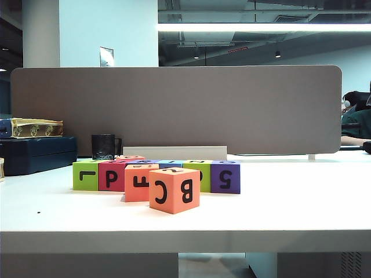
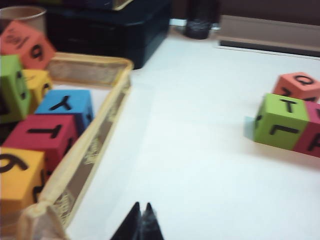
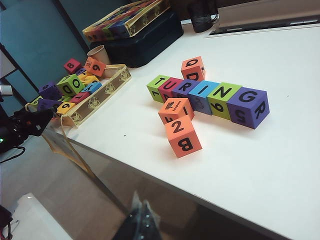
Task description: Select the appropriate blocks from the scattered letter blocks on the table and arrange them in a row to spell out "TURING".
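Blocks (image 3: 207, 97) stand in a touching row at the middle of the table (image 3: 280, 160), their tops reading T, U, R, I, N, G from the lime green cube (image 3: 158, 86) to the purple one (image 3: 248, 106). In the exterior view the same row sits left of centre, partly hidden behind two orange cubes: one marked F (image 1: 139, 182) and a nearer one marked C and B (image 1: 174, 189). A third orange cube marked Q (image 3: 193, 68) lies just behind the row. At the table's left edge a tan tray (image 3: 95, 100) holds more lettered cubes. The left gripper (image 2: 141, 222) shows at the bottom of its wrist view, fingers pressed together and empty, above bare tabletop beside the tray. The right gripper (image 3: 140, 220) hangs off the table's front edge, also closed and holding nothing.
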Available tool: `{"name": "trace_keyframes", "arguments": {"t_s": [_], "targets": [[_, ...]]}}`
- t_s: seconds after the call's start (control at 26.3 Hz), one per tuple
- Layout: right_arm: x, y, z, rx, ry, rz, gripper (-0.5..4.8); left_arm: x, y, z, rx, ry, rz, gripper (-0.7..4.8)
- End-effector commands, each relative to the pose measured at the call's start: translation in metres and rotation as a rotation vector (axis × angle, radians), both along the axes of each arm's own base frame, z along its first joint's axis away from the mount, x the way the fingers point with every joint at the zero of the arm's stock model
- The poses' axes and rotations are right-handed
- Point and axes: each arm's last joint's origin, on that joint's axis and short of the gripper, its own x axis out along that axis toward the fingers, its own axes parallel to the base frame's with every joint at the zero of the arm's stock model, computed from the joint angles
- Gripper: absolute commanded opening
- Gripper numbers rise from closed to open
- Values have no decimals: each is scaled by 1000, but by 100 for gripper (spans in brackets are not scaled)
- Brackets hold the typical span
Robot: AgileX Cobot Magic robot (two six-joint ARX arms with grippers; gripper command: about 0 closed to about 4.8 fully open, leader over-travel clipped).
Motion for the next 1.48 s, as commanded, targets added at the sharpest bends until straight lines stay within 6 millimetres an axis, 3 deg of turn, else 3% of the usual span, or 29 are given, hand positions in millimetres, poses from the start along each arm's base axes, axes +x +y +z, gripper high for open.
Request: {"name": "trace_keyframes", "arguments": {"t_s": [0.04,1.03,1.29,1.48], "targets": [[0,0,2,-2,-15,1,-1,0,-1,-1,1,13,-31,-5],[0,0,2,-3,-17,1,-1,0,-3,0,-52,-1,-77,-5],[2,0,14,-21,-175,3,-1,0,-3,0,-52,-1,-77,-5],[7,-3,21,-164,-395,-94,-1,0,-3,0,-52,-1,-77,-5]]}}
